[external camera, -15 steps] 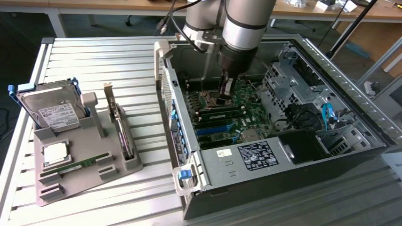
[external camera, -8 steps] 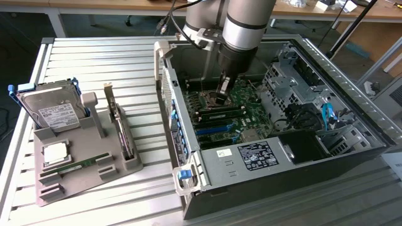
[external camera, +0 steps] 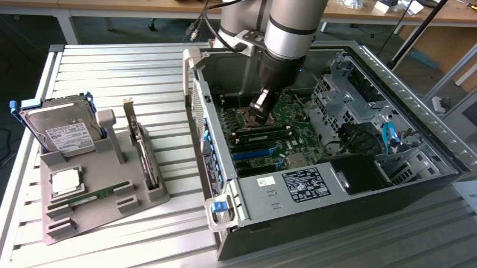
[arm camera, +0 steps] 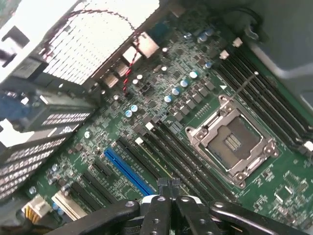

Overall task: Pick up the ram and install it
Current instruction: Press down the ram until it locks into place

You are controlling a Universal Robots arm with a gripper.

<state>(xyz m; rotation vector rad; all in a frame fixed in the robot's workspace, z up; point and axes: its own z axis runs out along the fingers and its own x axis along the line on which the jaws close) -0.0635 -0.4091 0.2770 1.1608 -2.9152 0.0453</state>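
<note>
A long green ram stick [external camera: 93, 196] lies in a groove of the grey tray [external camera: 111, 215] on the exterior view's left, far from the gripper. My gripper [external camera: 258, 114] is down inside the open computer case [external camera: 328, 190], over the motherboard. In the wrist view the gripper [arm camera: 168, 185] is shut, its fingertips pressed together with nothing between them. They sit just above the row of black memory slots [arm camera: 171, 147] beside the open processor socket [arm camera: 232, 142]. One slot under the tips shows a thin green edge [arm camera: 159, 164]. Whether the tips touch it I cannot tell.
The tray also holds a hard drive [external camera: 63, 131], a square silver processor chip [external camera: 66, 181] and an upright card with a metal bracket [external camera: 142, 151]. Inside the case are a blue expansion slot [arm camera: 128, 171], cables and drive cages [external camera: 350, 106]. The case walls stand close around the arm.
</note>
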